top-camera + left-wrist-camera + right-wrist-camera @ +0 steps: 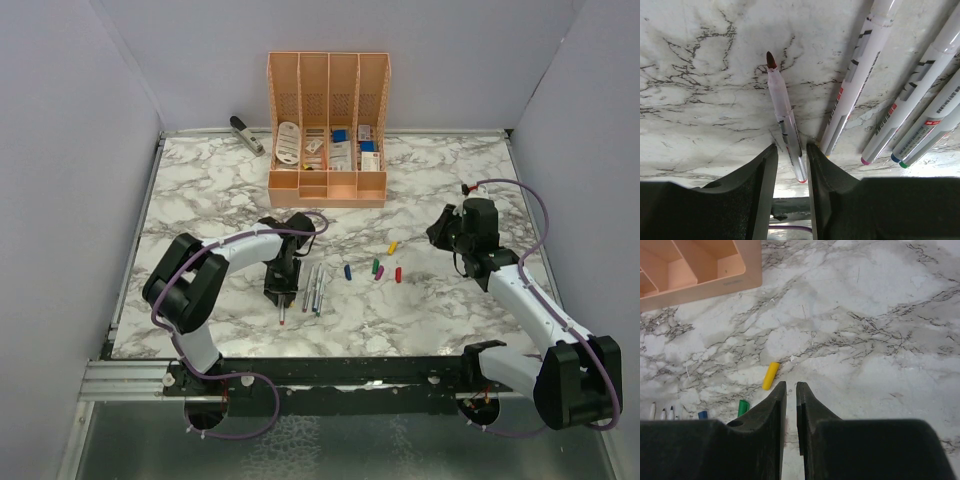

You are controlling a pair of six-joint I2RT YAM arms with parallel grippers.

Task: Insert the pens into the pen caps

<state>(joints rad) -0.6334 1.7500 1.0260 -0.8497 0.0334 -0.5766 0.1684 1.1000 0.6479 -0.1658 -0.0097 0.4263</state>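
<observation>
A pale pen with a dark red tip [785,112] lies on the marble between the jaws of my left gripper [791,146]. The jaws stand a little wider than the pen; it rests against the right finger, with a gap on the left. In the top view this gripper [281,287] points down, and the pen's back end pokes out toward the near edge. Several other pens [313,286] lie side by side just to its right, also in the left wrist view [855,75]. The yellow [393,246], blue [347,271], green [374,266], magenta [380,272] and red [398,274] caps lie loose. My right gripper [438,232] hovers empty beyond them, jaws nearly together [791,383]; the yellow cap [770,375] lies just left of its tips.
A peach desk organiser [327,130] with stationery stands at the back middle; its corner shows in the right wrist view [700,270]. A grey stapler [246,133] lies at the back left. Grey walls enclose the marble table [200,200] on three sides.
</observation>
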